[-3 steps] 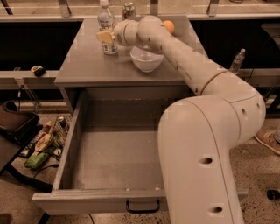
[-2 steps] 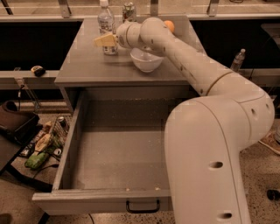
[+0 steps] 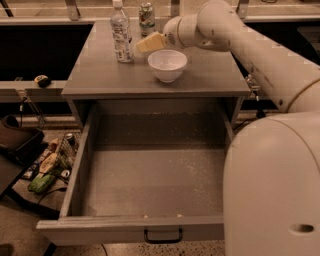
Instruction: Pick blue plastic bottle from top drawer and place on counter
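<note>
**Operator:** Report the location of the blue plastic bottle (image 3: pixel 121 35).

**Technician:** It stands upright on the counter (image 3: pixel 210 75), near the back left corner. Its white cap (image 3: pixel 117 4) is on. A green-and-silver can (image 3: pixel 146 12) stands just beside it to the rear, and a white bowl (image 3: pixel 167 65) sits near it toward the front. The top drawer (image 3: pixel 150 180) is pulled fully out, and its speckled floor shows no objects.

**Operator:** Report the gripper.

**Technician:** The gripper (image 3: pixel 149 43) hangs over the counter between the bottle and the bowl, above the bowl's rear rim. It is close to the bottle but apart from it. I cannot tell whether it is spread or closed. Nothing is visible in it.

**Operator:** Task status?

**Technician:** Judged from the layout, the placement is done. The bottle rests on the counter and nothing supports it.

**Operator:** Handling characteristics, if a regrip is required?

**Technician:** Expect a light, thin-walled container. The wall will probably buckle under a hard squeeze, and the label surface may be slick. The fill level cannot be read, so the weight is uncertain. The body is tall and narrow, so a sideways nudge could tip it toward the can or the bowl.

**Operator:** Recommended grip point?

**Technician:** Take the body at the label band, around mid-height, approaching from the bowl side. Avoid the cap and the tapered shoulder, where the contact area is smaller. Apply moderate force only.
</note>
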Robot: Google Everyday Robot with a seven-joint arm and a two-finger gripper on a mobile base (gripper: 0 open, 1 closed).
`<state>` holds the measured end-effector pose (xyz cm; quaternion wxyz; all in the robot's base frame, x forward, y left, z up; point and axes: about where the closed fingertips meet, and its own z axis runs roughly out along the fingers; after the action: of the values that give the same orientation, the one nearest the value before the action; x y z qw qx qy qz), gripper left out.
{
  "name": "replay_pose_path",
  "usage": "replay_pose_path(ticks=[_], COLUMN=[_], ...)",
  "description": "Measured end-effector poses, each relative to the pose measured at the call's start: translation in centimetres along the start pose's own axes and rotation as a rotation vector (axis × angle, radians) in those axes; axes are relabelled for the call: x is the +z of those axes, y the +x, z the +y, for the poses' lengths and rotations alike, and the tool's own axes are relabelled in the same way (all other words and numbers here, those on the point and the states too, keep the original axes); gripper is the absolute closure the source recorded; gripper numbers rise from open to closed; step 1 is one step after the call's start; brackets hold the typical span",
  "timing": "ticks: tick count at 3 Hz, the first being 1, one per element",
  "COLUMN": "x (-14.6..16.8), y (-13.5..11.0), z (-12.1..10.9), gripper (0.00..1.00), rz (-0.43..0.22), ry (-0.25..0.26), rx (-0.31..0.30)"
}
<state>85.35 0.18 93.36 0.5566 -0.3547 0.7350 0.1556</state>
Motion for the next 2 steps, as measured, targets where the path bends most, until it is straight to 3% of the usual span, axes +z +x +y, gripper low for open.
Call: replay_pose_path(ticks=[1,2], x=[-8.6,-18.0], y=[2.3,5.8], z=[-3.0,-3.8], gripper=[0.0,0.0], rz=[0.142,0.274], ry=[0.015,0.028], rx=[-0.003,0.023])
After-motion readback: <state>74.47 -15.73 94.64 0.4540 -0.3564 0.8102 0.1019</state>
